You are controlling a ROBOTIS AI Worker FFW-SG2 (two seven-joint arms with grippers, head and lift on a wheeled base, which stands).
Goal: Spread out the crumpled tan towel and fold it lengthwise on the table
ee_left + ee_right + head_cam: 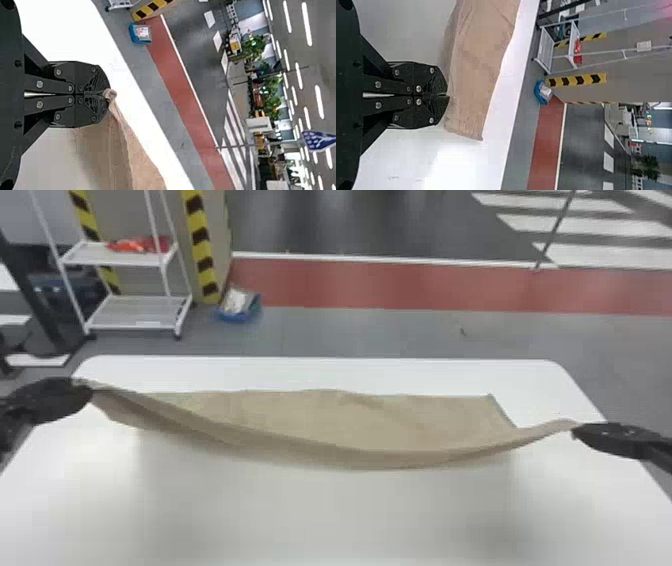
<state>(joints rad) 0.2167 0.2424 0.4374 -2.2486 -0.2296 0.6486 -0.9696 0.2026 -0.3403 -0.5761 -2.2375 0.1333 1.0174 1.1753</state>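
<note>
Head: towel [360,422] over table [325,520], near edge held up, far part lying down, likely for lengthwise fold. Left wrist: left gripper [106,94] pinching towel end. Right wrist: right gripper [447,95] pinching opposite end, presumably keeping edge spread.

The towel [300,417] lies partly on the table [325,515], a rack [137,310] behind left.

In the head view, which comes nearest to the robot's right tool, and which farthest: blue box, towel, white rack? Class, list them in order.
1. Towel: nearest, its right end in the right tool.
2. Blue box: on the floor beyond the table, left of centre.
3. White rack: farthest, left of the box.
</note>
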